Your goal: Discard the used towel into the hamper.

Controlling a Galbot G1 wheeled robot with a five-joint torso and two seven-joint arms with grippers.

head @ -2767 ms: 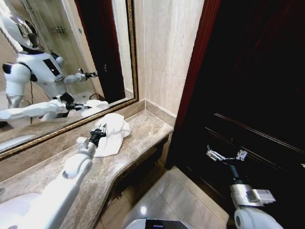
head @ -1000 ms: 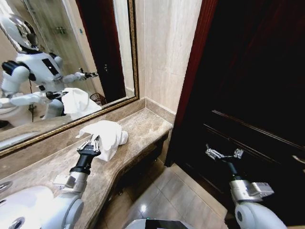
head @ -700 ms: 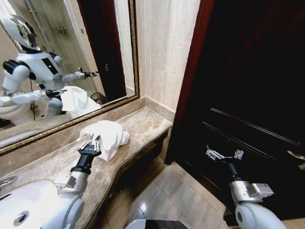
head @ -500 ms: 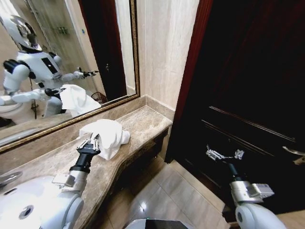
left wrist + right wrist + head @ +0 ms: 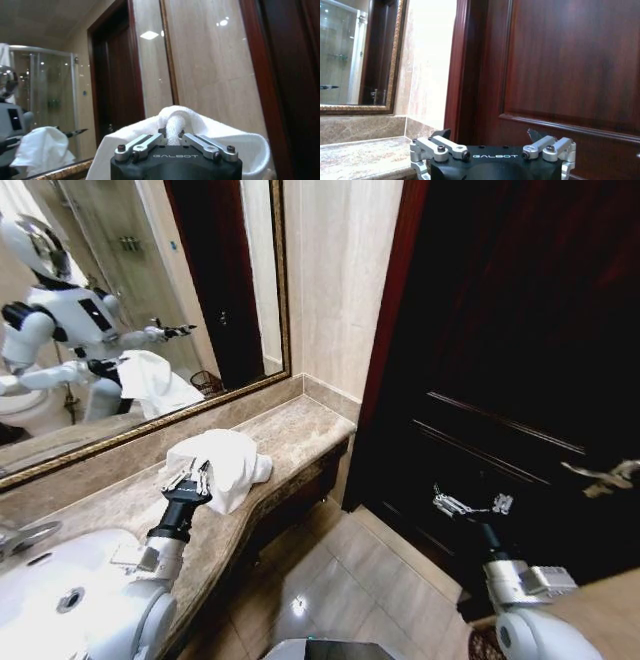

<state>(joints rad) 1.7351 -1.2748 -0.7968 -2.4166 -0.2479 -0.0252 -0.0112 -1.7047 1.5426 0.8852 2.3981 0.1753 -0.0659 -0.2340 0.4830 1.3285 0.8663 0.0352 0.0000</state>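
Note:
The white used towel [image 5: 228, 460] hangs bunched just above the marble counter [image 5: 295, 435], with my left gripper [image 5: 190, 478] shut on a fold of it. In the left wrist view the fingers [image 5: 145, 142] pinch a raised ridge of the towel [image 5: 227, 144]. My right gripper [image 5: 470, 504] is held open with nothing in it, low in front of the dark wooden door [image 5: 520, 370]; its jaws stand apart in the right wrist view [image 5: 492, 144]. The hamper's edge is in direct view beside my right arm; the mirror reflects a small dark wire basket [image 5: 207, 383] on the floor.
A white sink basin [image 5: 60, 580] with a faucet [image 5: 25, 538] is set into the counter near my left arm. The gold-framed mirror [image 5: 150, 290] backs the counter. The door carries a lever handle [image 5: 600, 475]. Tiled floor [image 5: 370, 580] lies open between counter and door.
Since the earliest frame my left arm has drawn back with the towel gripped and lifted. Since then the whole picture shifts: more sink and the door handle come into view, so the camera moved.

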